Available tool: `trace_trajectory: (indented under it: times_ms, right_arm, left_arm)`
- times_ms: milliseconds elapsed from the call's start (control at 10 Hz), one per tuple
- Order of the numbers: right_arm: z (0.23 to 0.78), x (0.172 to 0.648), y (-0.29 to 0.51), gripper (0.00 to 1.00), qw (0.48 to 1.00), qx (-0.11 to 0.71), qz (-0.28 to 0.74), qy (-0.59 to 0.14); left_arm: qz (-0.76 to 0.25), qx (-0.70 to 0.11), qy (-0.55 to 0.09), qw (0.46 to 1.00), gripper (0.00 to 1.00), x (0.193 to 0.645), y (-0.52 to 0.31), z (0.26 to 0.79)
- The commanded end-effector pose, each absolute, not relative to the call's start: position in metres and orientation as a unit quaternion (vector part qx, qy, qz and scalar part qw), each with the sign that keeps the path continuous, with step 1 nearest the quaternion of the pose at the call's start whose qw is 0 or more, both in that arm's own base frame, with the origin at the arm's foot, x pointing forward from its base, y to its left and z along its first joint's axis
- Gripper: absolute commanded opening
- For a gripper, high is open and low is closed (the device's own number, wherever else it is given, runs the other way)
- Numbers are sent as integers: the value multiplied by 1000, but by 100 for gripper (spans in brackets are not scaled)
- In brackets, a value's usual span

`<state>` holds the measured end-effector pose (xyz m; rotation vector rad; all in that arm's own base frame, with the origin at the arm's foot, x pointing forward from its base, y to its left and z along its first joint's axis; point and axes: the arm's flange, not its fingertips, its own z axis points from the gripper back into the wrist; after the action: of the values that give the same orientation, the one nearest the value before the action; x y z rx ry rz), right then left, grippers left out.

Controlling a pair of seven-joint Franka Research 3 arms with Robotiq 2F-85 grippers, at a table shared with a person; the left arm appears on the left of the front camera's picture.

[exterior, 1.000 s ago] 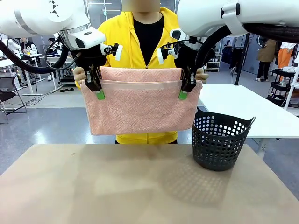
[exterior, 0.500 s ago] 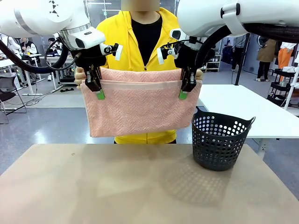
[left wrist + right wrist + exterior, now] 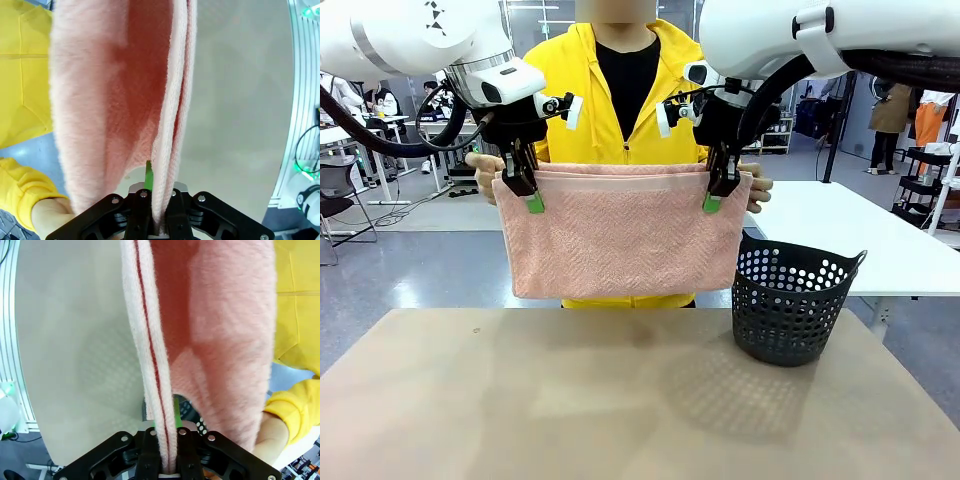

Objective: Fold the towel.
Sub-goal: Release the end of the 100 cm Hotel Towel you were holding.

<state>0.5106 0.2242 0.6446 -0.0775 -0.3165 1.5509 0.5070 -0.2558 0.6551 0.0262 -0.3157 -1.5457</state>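
The salmon-pink towel [image 3: 620,235] hangs doubled over in the air above the far side of the table. My left gripper [image 3: 528,192] is shut on its top left corner, and my right gripper [image 3: 716,192] is shut on its top right corner. A person in a yellow jacket stands behind it, one hand [image 3: 480,162] at the left corner and the other hand [image 3: 758,182] at the right corner. In the left wrist view the towel [image 3: 125,100] runs up from the shut jaws with a hand [image 3: 50,217] beside it. The right wrist view has the towel [image 3: 200,340] pinched likewise, a hand [image 3: 272,437] nearby.
A black perforated basket [image 3: 790,305] stands on the table's right side, just below the towel's right corner. The tan table [image 3: 570,400] stretches bare under the towel. A white table [image 3: 840,235] lies behind on the right.
The person has lowered the rear layer of the towel, so its top edge now lies just above the front one. Their hands sit lower and farther out. My arms have stayed put.
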Motion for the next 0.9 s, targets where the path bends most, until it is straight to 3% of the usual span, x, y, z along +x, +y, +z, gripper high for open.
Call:
trace_trajectory:
  times_ms: [0,800]
  right_arm:
    - [648,510,221,0,699,-37,700,-142]
    - [648,510,221,0,699,-37,700,-142]
  left_arm:
    - [-695,15,-143,705,0,507,-254,657]
    - [-695,15,-143,705,0,507,-254,657]
